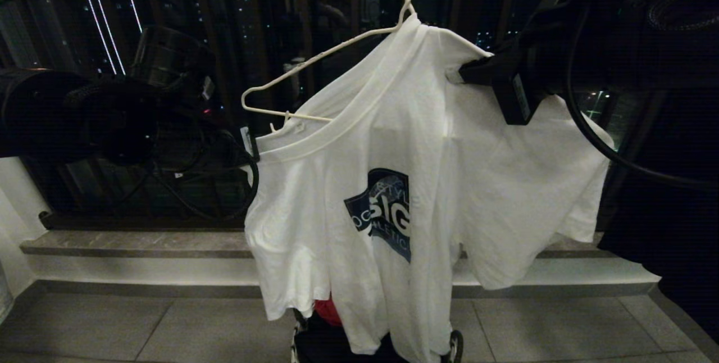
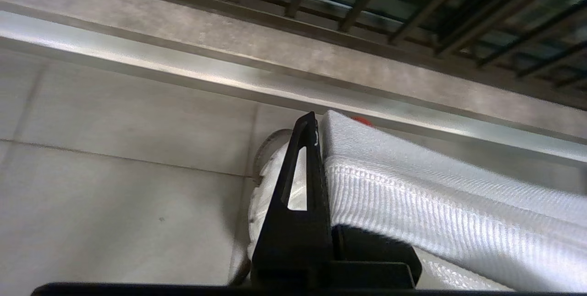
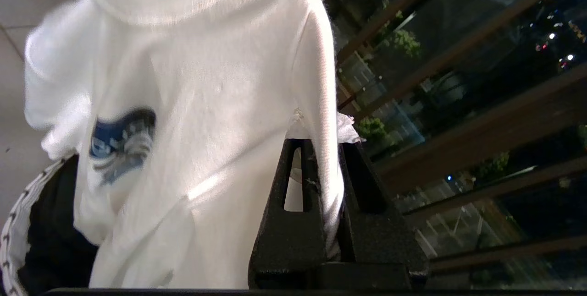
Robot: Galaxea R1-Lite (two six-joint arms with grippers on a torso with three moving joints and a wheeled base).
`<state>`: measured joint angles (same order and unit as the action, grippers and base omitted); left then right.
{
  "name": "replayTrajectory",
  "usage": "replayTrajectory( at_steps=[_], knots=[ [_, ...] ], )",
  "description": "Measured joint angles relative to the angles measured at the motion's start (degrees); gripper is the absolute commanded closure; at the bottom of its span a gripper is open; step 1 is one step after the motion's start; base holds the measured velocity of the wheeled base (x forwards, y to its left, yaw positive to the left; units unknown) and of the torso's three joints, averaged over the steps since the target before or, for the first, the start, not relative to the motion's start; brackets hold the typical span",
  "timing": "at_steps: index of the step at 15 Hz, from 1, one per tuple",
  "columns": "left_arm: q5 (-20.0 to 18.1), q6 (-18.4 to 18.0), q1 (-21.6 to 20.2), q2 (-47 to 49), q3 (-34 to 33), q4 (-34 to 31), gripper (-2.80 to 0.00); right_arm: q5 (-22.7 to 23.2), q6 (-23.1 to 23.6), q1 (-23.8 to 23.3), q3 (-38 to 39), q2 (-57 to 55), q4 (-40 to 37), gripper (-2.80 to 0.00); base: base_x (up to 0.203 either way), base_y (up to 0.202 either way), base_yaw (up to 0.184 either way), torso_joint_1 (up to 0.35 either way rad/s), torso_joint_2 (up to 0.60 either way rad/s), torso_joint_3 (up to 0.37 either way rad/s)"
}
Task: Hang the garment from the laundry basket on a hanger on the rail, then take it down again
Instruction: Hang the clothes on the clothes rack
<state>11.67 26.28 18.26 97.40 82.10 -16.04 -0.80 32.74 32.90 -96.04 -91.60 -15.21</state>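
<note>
— Where is the T-shirt [image 1: 477, 183]?

— Hanging in front of the dark balcony railing [image 1: 168, 42], half on the white wire hanger [image 1: 314, 65]; its hem falls over the laundry basket [image 3: 18, 222] below.

— And the grippers?

— The right gripper [image 3: 328, 172] is clamped on the shoulder fabric; the left gripper [image 2: 321, 149] is pinched tight on the ribbed collar, away from the hanger's bare end.

Matt cotton garment [image 1: 494, 183], thin wire hanger [image 1: 314, 59]
</note>
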Motion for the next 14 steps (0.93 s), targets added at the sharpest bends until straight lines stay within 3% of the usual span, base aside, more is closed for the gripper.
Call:
replayTrajectory(
  at_steps=[10,14],
  knots=[
    [-0.91,-0.96,-2.15,0.13,0.41,-0.39,0.00,1.35,0.02,-2.17,2.97,1.93,0.57,0.00,0.000,0.000,0.000,0.000,0.00,0.000],
    [-1.04,-4.01,-2.15,-0.60,-0.58,-1.63,0.00,1.48,-0.06,-2.75,3.04,1.26,4.80,0.00,0.000,0.000,0.000,0.000,0.00,0.000]
  ],
)
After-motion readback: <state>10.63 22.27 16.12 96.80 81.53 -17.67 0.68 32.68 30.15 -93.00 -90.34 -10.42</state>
